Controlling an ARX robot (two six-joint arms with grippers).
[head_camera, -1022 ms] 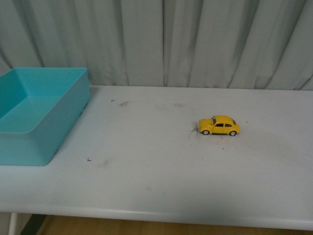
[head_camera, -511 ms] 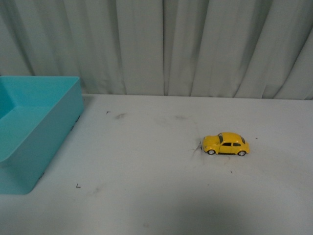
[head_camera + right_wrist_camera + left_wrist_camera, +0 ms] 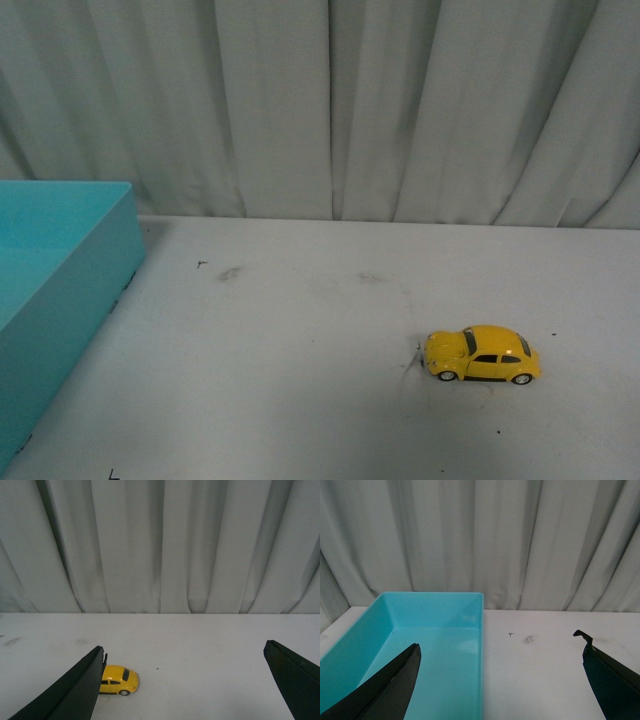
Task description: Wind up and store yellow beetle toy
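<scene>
Beetle first, from the front view: the yellow beetle toy (image 3: 483,355) stands on its wheels on the white counter (image 3: 300,330), toward the right edge and well clear of the far edge; its side faces the camera and its nose points toward the left edge; a teal bin (image 3: 60,270) sits at the left edge, well apart from the toy; a pale curtain (image 3: 330,100) hangs behind the far edge; neither of my arms shows here.

From the left wrist view: my left gripper (image 3: 496,640) has its jaws spread wide with nothing between them; it hangs above the place where the bin's long wall meets bare counter.

From the right wrist view: my right gripper (image 3: 184,647) is likewise wide apart and grips nothing; the toy sits on the counter just beside one of its fingers (image 3: 75,690), its front end hidden behind that finger; whether the two touch I cannot tell.
</scene>
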